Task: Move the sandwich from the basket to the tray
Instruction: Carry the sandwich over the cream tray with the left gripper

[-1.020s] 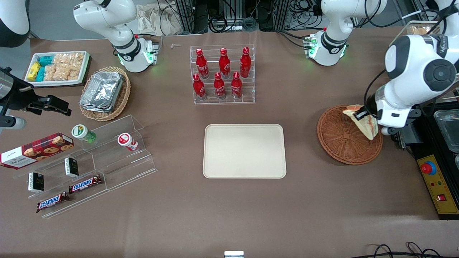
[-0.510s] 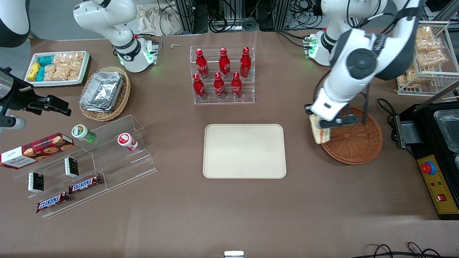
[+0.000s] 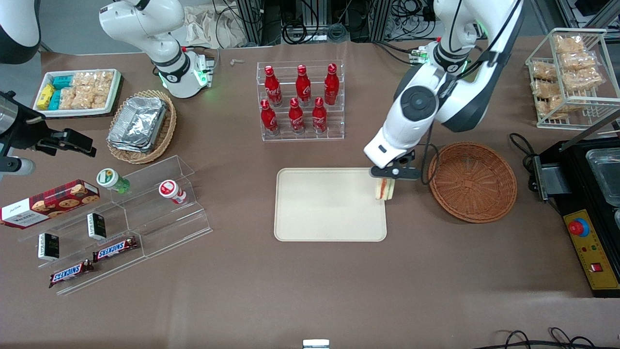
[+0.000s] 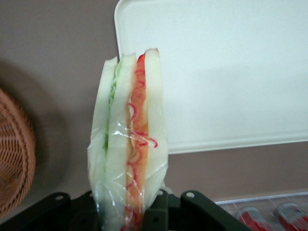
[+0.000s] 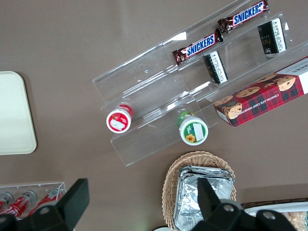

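A robotics lab that is imitating a small snack shop

Two white robot arms are standing at the edge of a brown table, and cables and metal racks are crowding the floor just above that edge. On the table, shop goods are lying on display: a clear stand of red bottles near the middle, chocolate bars on acrylic steps toward the parked arm's end, and a control box with a red emergency button toward the working arm's end.
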Available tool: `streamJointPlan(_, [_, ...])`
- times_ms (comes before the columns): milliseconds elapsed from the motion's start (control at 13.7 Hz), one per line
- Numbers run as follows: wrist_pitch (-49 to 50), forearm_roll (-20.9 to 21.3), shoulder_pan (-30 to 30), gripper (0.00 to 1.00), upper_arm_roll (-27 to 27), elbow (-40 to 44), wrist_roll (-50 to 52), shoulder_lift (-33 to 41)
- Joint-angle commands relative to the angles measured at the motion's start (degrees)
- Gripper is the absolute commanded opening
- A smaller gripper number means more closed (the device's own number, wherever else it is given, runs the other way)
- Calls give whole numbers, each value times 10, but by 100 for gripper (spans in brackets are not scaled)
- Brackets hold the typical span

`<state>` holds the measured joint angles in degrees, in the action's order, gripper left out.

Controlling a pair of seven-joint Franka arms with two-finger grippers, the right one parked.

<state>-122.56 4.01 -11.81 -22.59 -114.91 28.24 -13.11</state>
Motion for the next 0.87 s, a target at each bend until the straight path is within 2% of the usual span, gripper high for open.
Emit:
streamJointPlan(0, [-21, 44, -24, 0, 4, 23, 19, -62])
streamJointPlan(364, [-99, 78, -25, 0, 6, 26, 40, -133])
streamJointPlan(583, [-105, 143, -24, 0, 6, 48, 105, -174])
streamJointPlan(801, [-118, 153, -21, 0, 6, 50, 114, -184])
